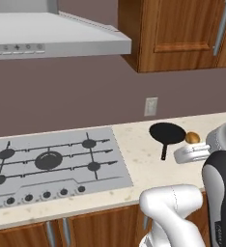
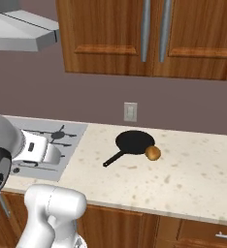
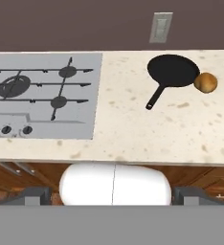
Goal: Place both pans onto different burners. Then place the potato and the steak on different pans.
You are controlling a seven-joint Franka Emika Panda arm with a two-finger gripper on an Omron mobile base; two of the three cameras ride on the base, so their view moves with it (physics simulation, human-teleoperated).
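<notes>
L base cam sits behind me, left side, looking fwd and down over my white arm at the grey steel cooktop (image 1: 57, 164) and the speckled beige stone surface (image 1: 139, 159). R base cam does likewise from my right, facing more of the surface (image 2: 193, 174). Hand cam looks down from higher, w/ cooktop (image 3: 42, 95) at its left. All 3 share the flat round matte-black pan (image 1: 167, 133) (image 2: 134, 142) (image 3: 173, 71), small golden-brown oval potato (image 1: 192, 138) (image 2: 153, 153) (image 3: 206, 82) beside it, and white wall outlet (image 1: 151, 106) (image 2: 130, 112) (image 3: 160, 27).

matte black pan (image 3: 173, 71), speckled stone counter (image 3: 133, 124), steel cooktop (image 3: 42, 115).
</notes>
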